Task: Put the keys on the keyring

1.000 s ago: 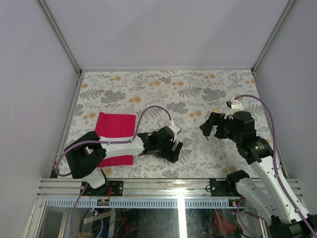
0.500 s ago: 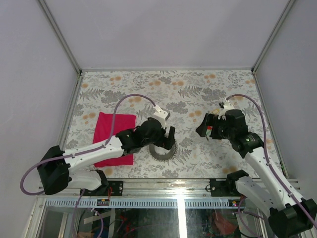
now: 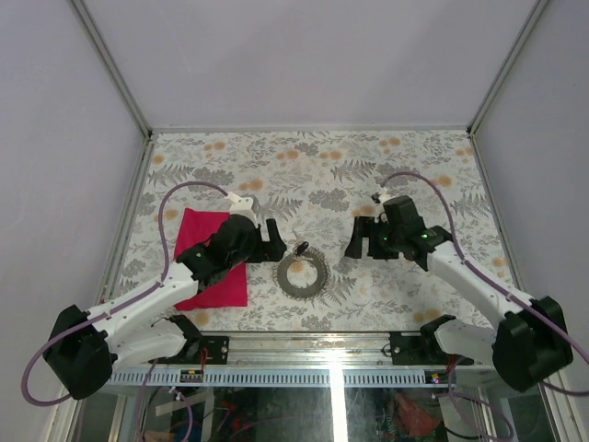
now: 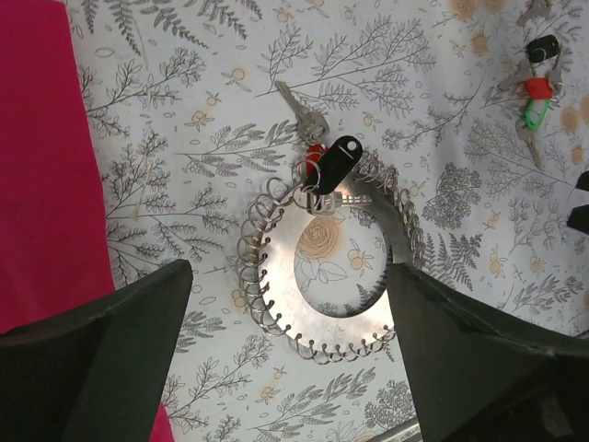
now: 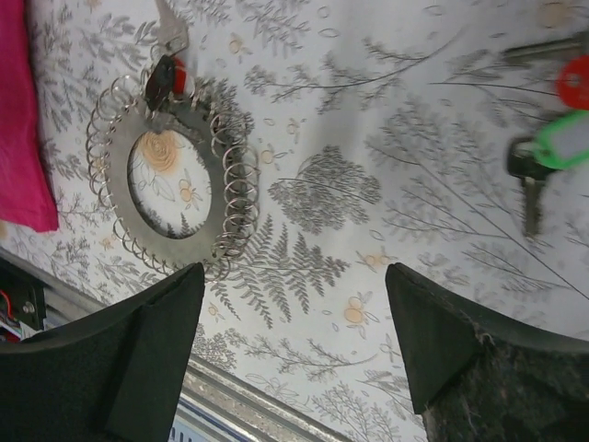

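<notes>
We note a table [image 3: 313,152] covered edge to edge in a pale floral print: grey ferns and leaves, with small orange blossoms. A magenta cloth [image 3: 193,235] lies flat on its left near part, close to the left edge; it is roughly rectangular and part of it is hidden from above. Both wrist views catch the cloth only as a strip at their left margin. Plain grey wall panels [image 3: 304,55] close off three sides, joined by slanting aluminium posts [image 3: 110,64]. A ribbed metal rail [image 3: 304,345] runs along the near edge, with tangled wiring [image 3: 276,414] below it.

The floral table [image 3: 368,157] bears a magenta cloth [image 3: 198,230], the keyring [image 4: 279,287], and keys [image 4: 537,87] lying loose nearby.
</notes>
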You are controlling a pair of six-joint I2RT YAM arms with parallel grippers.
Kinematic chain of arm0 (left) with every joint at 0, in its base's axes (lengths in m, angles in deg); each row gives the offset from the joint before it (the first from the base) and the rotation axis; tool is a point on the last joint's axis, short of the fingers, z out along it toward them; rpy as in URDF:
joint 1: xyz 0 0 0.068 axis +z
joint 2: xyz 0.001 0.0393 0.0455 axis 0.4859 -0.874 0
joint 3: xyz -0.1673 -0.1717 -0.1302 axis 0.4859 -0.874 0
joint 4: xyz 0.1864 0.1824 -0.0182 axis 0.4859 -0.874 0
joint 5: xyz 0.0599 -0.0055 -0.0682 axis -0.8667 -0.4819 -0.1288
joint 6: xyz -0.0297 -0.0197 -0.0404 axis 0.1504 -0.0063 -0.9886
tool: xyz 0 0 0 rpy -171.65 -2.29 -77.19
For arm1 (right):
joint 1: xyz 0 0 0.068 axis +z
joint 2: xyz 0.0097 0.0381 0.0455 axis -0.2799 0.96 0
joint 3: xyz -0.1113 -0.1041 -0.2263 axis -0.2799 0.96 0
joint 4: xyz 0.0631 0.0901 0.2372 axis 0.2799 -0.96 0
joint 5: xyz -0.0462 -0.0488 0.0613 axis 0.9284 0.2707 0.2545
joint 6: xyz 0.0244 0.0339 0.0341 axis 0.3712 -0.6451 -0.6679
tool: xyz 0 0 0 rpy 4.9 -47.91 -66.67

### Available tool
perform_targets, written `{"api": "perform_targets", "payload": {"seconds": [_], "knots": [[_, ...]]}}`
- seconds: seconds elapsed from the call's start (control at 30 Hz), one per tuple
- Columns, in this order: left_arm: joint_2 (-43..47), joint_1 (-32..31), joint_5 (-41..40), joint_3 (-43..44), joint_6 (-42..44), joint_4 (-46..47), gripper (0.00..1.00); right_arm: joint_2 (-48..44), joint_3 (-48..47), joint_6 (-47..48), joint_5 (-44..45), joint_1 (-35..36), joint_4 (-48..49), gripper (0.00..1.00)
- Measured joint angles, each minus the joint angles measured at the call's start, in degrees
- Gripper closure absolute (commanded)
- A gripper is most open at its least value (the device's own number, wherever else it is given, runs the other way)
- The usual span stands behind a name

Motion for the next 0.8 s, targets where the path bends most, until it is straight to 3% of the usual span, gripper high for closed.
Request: {"api": "perform_targets", "payload": {"seconds": [0.2, 0.37, 0.63, 0.8], "knots": [[1.0, 0.3, 1.4, -3.3, -2.3, 0.2, 0.26, 10.7, -2.5, 0.0, -0.4, 7.6, 5.6, 0.35], [-1.1, 0.2, 2.4, -4.2, -3.5, 0.3, 0.38, 17.9, -4.9, 0.3, -1.6, 12.3, 9.6, 0.43], [-8.1, -1.7, 3.0, -4.2, -5.2, 0.5, 0.45, 20.3, -4.7, 0.2, -1.4, 13.9, 12.7, 0.47], [-11.4, -3.3, 3.0, -4.2, -7.0, 1.1, 0.47, 17.2, -1.3, -0.3, 0.0, 14.0, 13.4, 0.47]]}}
